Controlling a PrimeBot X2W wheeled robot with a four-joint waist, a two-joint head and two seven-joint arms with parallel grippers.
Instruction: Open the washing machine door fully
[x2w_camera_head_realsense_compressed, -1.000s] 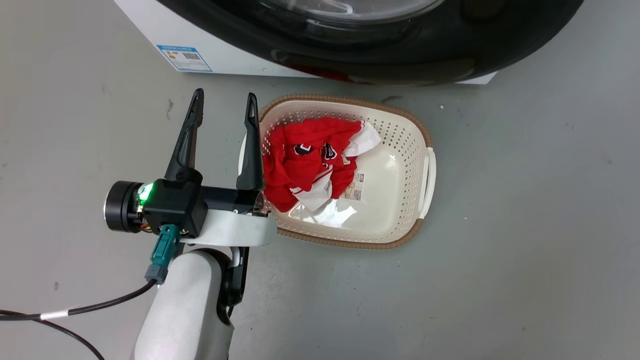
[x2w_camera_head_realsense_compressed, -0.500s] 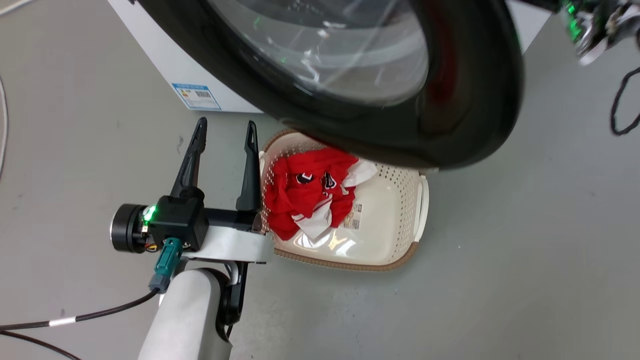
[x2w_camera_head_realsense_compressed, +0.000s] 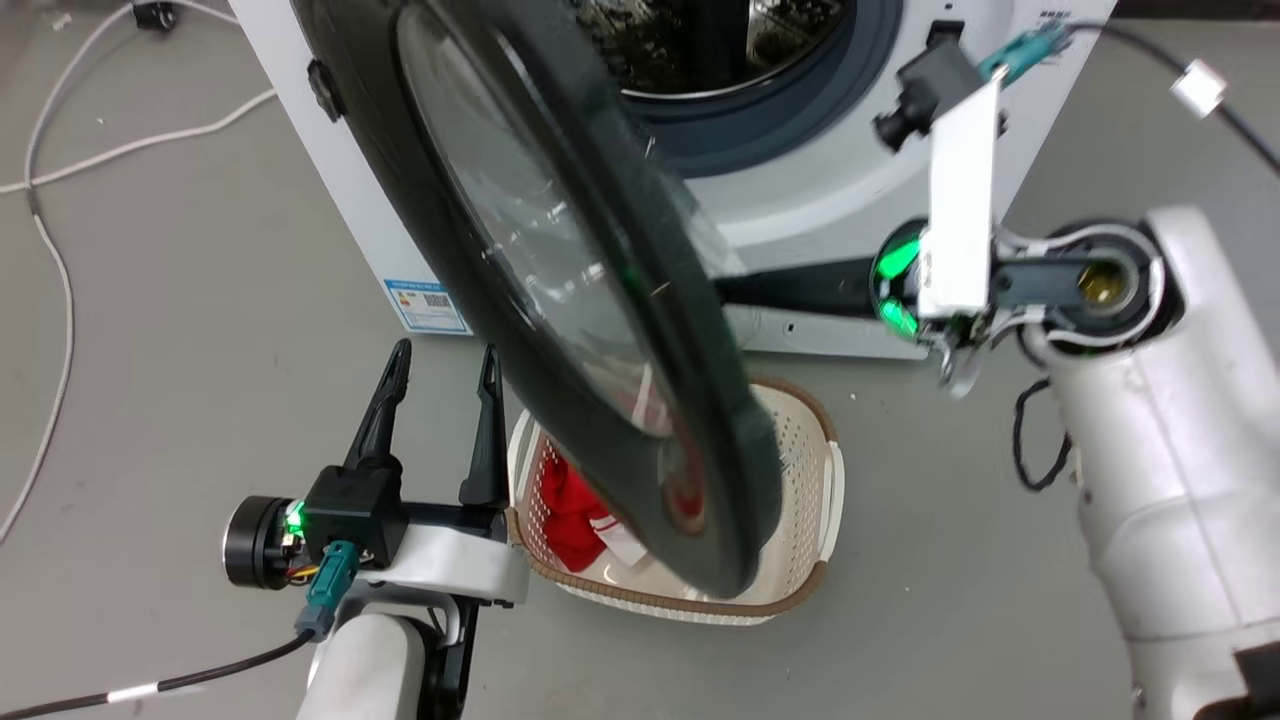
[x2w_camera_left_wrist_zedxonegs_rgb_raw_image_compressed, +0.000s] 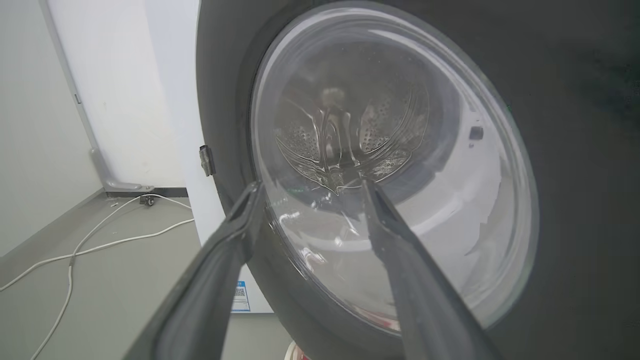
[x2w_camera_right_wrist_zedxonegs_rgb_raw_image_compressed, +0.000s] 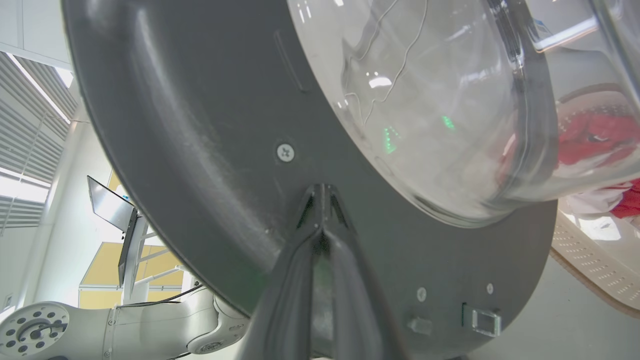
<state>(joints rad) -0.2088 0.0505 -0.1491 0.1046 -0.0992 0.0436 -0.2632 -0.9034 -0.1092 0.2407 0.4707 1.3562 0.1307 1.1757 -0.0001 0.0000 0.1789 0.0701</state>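
Observation:
The washing machine door (x2w_camera_head_realsense_compressed: 560, 250), a black disc with a clear glass bowl, stands swung partway out from the white washing machine (x2w_camera_head_realsense_compressed: 800, 190), hinged on the left. The steel drum (x2w_camera_head_realsense_compressed: 700, 40) and blue-grey gasket (x2w_camera_head_realsense_compressed: 800, 120) are exposed. My right gripper (x2w_camera_right_wrist_zedxonegs_rgb_raw_image_compressed: 320, 231) is shut, its tips pressed against the door's inner black face (x2w_camera_right_wrist_zedxonegs_rgb_raw_image_compressed: 200, 125) beside the glass bowl. In the head view its fingers (x2w_camera_head_realsense_compressed: 800, 288) reach left behind the door. My left gripper (x2w_camera_head_realsense_compressed: 445, 350) hangs open and empty on the door's outer side, facing the glass (x2w_camera_left_wrist_zedxonegs_rgb_raw_image_compressed: 390, 165) from just short of it.
A cream laundry basket (x2w_camera_head_realsense_compressed: 800, 470) holding red clothes (x2w_camera_head_realsense_compressed: 570, 505) sits on the floor under the door's lower edge, next to my left gripper. White cables (x2w_camera_head_realsense_compressed: 60, 290) trail over the grey floor at the left. A blue label (x2w_camera_head_realsense_compressed: 428, 305) marks the machine's lower corner.
The door has swung well out from the machine, baring the drum. The head camera has tilted up, bringing my right arm into view. My left gripper stays open beside the basket.

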